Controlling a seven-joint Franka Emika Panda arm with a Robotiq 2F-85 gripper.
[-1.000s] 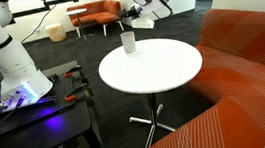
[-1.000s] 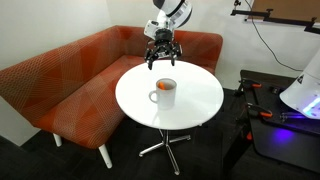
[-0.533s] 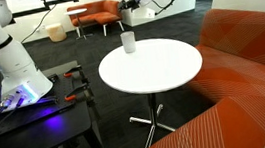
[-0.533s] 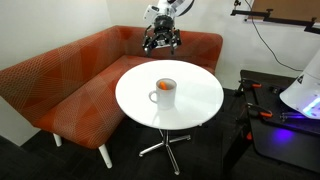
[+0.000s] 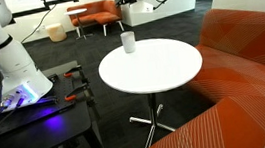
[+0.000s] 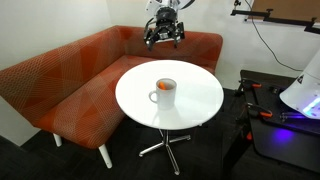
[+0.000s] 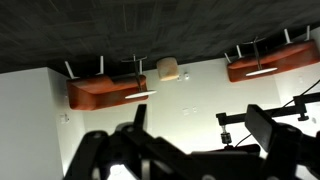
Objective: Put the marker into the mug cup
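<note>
**Marker in the cup, gripper empty above**

In an exterior view, the mug cup (image 5: 128,41) stands upright on the table (image 5: 158,73). In an exterior view, the marker (image 6: 166,84) shows inside it, and the gripper (image 6: 165,33) hangs high, jaws apart. A careless descent could topple the cup. In the wrist view, the fingers (image 7: 268,135) hold nothing.

We see even indoor light in both exterior views, white table (image 5: 152,67) bright, purple glow (image 5: 19,97) at one side, wrist view dim, hand (image 7: 195,135) a blurred dark silhouette.

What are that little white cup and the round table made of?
The cup looks like glazed ceramic: plain white, with a handle. The table top looks like smooth white laminate, though painted wood is possible; its thin shiny post looks like metal.
</note>
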